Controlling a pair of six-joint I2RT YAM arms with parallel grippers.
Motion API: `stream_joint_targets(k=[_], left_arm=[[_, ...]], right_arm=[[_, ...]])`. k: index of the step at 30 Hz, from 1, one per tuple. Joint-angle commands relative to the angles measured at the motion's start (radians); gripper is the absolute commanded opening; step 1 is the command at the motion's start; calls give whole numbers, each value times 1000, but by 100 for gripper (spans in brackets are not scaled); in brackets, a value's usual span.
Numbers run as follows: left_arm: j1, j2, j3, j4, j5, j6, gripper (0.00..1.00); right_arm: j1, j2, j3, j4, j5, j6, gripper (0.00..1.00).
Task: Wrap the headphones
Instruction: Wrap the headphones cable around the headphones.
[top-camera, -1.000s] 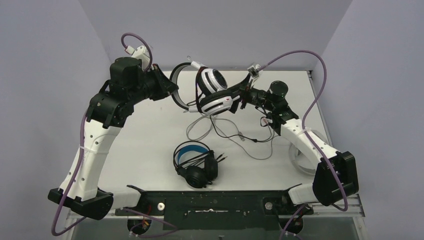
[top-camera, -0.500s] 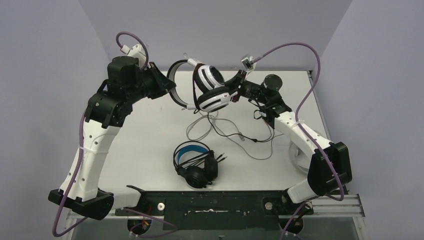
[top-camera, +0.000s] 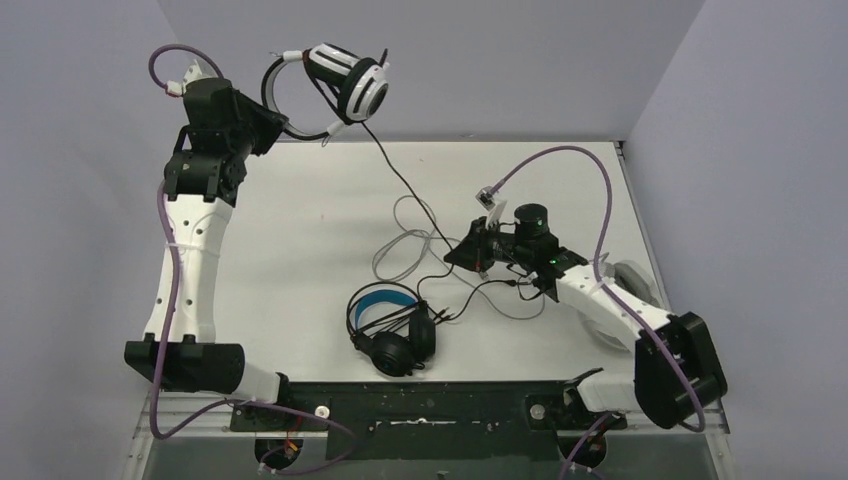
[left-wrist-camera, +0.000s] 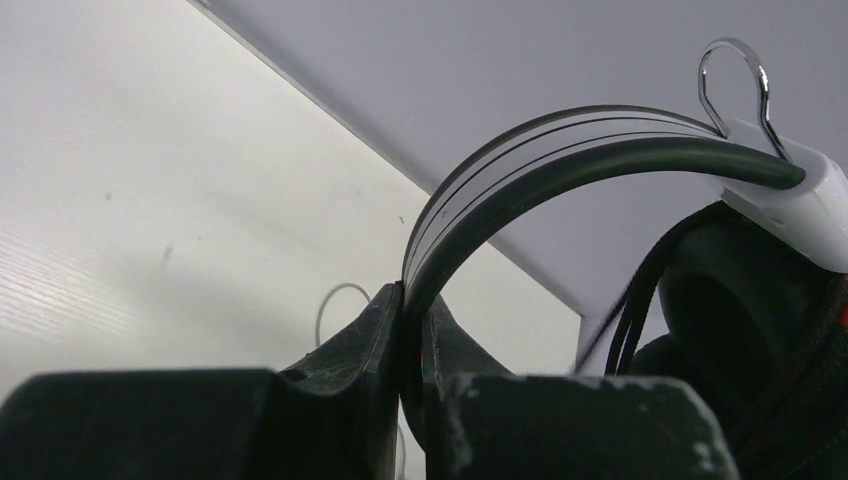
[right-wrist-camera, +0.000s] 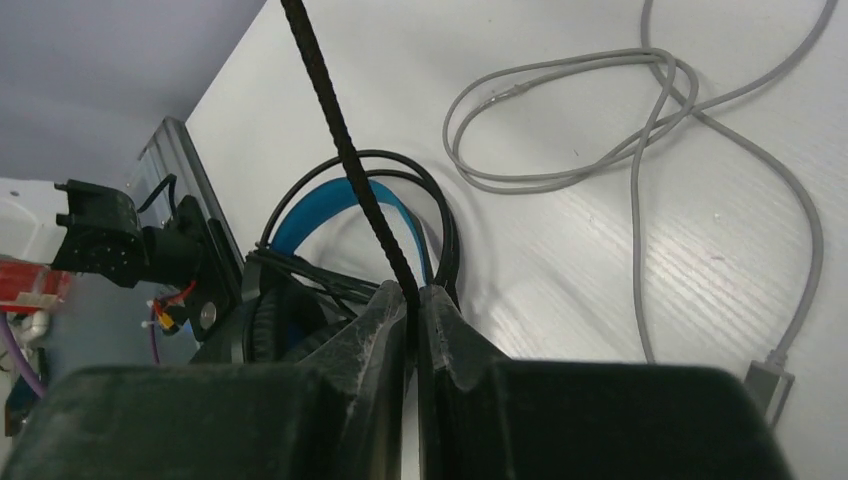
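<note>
My left gripper is raised high at the back left, shut on the black headband of a white and black headset, which hangs in the air. In the left wrist view the left gripper pinches the band, with an ear cup at the right. The headset's black braided cable runs taut down to my right gripper, low over the table's middle. The right gripper is shut on that cable. A black headset with a blue-lined band lies near the front.
A pale grey cable lies in loops on the table beside the right gripper, and its plug rests flat. Another white headset shows partly behind the right arm at the table's right edge. The back wall is close behind the lifted headset.
The left arm has swung the headset back and to the left. The right gripper left the ear cup, dropped toward the table's middle and shut on the black cable, now pulled straight.
</note>
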Motion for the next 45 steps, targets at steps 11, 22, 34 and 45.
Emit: stream_joint_targets(k=[11, 22, 34, 45], left_arm=[[51, 35, 19, 170, -333, -16, 0], [-160, 131, 29, 187, -593, 173, 0], [-426, 45, -309, 399, -739, 681, 0], [-525, -150, -369, 197, -219, 823, 0]], right_arm=[[76, -357, 131, -564, 108, -248, 0], [311, -320, 391, -744, 249, -306, 0], [376, -298, 918, -1043, 600, -509, 0], [339, -135, 1029, -920, 714, -632, 0]])
